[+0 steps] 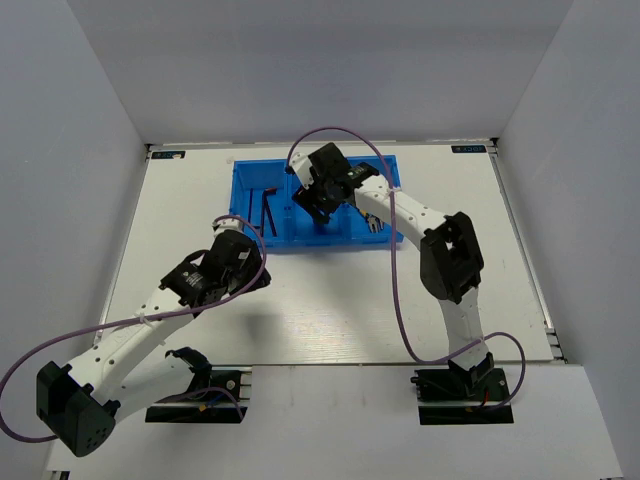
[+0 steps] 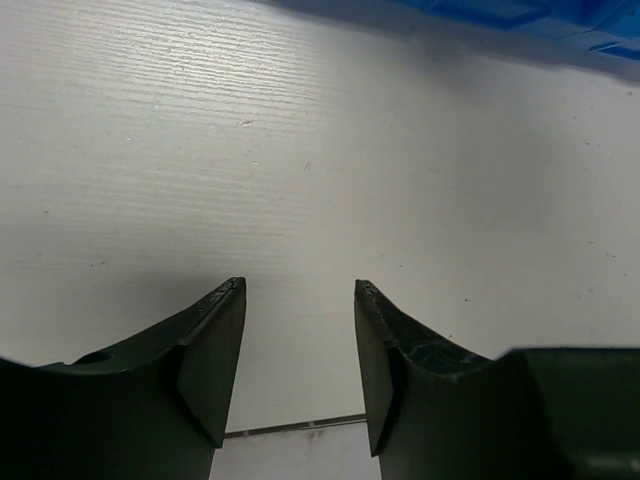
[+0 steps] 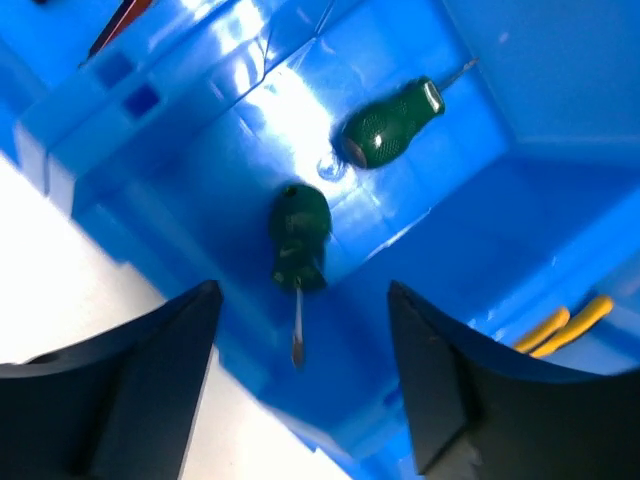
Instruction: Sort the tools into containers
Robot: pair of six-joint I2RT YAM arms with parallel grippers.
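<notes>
Your right gripper (image 3: 303, 288) hung over middle compartment of blue tray (image 1: 240, 190), jaws spread, gripping nothing; green screwdriver (image 3: 300, 232) lay under jaws, close to near wall; second screwdriver (image 3: 388, 127) deeper in; yellow pliers handles (image 3: 560, 322) past divider. Your left gripper (image 2: 300, 290) spread, empty, above bare table (image 2: 300, 140), just short of tray's near edge.

White links (image 1: 130, 345), black joints (image 1: 450, 255), purple cables (image 1: 397, 290), black left hand (image 2: 299, 284), right hand (image 3: 303, 288)
</notes>
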